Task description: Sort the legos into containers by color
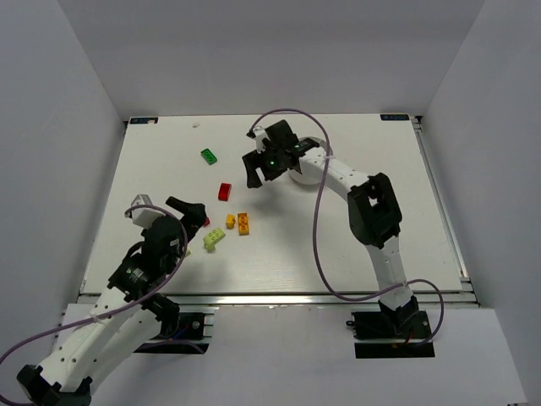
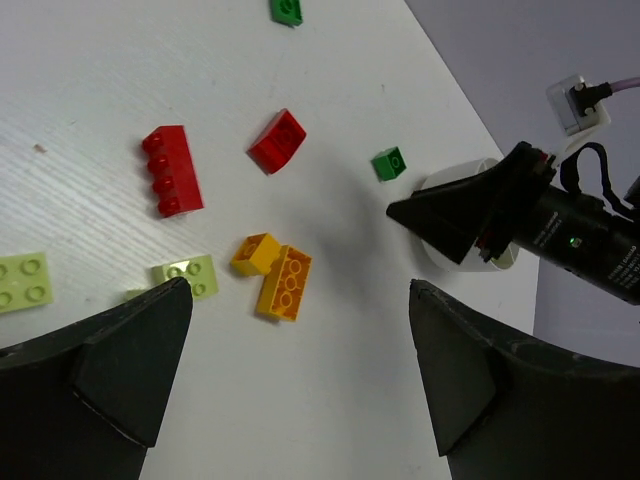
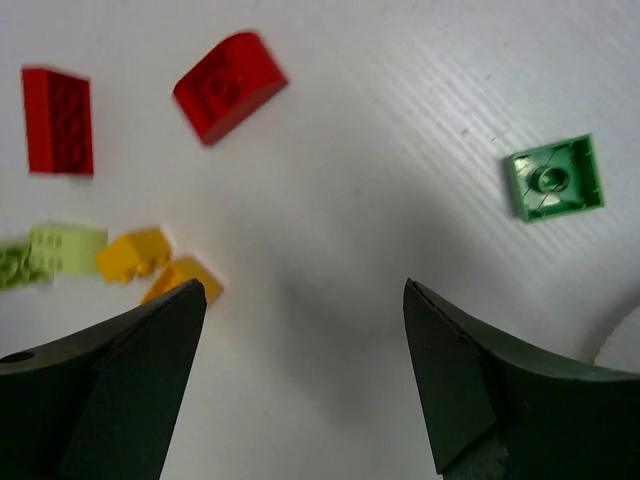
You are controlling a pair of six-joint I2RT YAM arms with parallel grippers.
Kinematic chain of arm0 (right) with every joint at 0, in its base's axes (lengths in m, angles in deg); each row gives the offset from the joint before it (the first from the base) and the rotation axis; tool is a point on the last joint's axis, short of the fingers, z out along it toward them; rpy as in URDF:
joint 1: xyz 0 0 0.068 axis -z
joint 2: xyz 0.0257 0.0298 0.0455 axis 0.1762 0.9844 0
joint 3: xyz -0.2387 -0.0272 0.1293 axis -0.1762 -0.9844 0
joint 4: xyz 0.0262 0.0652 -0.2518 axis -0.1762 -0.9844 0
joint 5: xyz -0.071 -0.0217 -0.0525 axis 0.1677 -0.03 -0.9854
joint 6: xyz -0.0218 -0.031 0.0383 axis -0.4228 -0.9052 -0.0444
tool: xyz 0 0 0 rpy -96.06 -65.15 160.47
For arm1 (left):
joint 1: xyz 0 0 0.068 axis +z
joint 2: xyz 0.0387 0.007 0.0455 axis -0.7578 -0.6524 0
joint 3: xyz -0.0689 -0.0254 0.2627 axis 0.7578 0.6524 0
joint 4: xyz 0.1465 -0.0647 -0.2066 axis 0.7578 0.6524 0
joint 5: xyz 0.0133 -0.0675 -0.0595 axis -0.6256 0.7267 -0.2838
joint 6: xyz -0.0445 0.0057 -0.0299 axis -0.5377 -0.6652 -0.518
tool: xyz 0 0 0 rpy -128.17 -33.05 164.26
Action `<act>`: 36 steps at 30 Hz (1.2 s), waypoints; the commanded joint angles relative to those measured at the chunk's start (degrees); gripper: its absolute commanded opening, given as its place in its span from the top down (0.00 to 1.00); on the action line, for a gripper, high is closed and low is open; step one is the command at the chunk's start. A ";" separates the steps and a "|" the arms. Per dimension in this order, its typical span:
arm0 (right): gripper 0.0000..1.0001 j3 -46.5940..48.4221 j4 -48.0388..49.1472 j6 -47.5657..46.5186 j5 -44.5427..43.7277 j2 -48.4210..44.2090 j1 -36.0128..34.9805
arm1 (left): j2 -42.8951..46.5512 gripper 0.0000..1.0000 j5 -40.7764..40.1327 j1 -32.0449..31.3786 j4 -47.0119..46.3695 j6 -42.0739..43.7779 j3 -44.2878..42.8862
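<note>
- Nearest me, my left claw point(image 1: 190, 211) stands spread wide with nothing in it. Its own camera shows two matte black wedge fingers point(image 2: 130, 370) over the finely ribbed white table point(image 3: 400, 100).
- Just past it lie the loose legos, all glossy plastic: a lime brick point(image 2: 188, 275), then a small yellow brick point(image 2: 256, 253) touching a studded orange brick point(image 2: 285, 282).
- The left wrist view shows a long red four-stud brick point(image 2: 172, 170) plainly; from overhead the left claw nearly hides it.
- Farther on sits a red curved-top brick point(image 3: 230, 85).
- My right claw point(image 1: 269, 161) also gapes wide and empty above the table.
- A small green square brick point(image 3: 553, 177) appears only in the wrist views; overhead, the right claw covers it.
- The round white dish point(image 1: 300, 177) peeks out under that claw, its compartments hidden.
- Farthest, a dark green brick point(image 1: 209, 156) lies alone.
</note>
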 commanded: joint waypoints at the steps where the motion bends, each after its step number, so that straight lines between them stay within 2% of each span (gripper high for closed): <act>1: 0.14 6.76 2.61 11.59 -11.88 2.37 -2.36 | 1.85 0.02 -3.59 0.25 9.34 -4.83 -0.96; 5: 0.14 9.66 7.11 1.85 -15.95 6.33 -2.54 | 2.47 0.02 -3.42 0.25 9.61 -5.80 -0.96; 6: 0.12 10.80 7.73 -4.26 -16.47 7.03 -2.28 | 2.39 0.02 -3.33 0.25 9.26 -5.80 -0.96; 9: 0.12 13.34 8.26 -12.03 -16.04 9.67 -0.96 | 1.25 0.02 -2.62 0.25 8.03 -5.28 -1.13; 16: 0.15 16.16 6.86 -21.45 -11.74 12.92 1.59 | -2.88 0.02 -0.87 0.25 5.22 -3.08 -1.66; 25: 0.17 19.16 4.22 -26.47 -7.43 16.96 2.56 | -6.05 0.02 -0.16 0.25 3.72 -1.67 -2.54; 36: 0.24 19.86 3.69 -28.49 -8.04 19.78 2.82 | -5.35 0.02 -0.51 0.25 4.25 -2.11 -2.01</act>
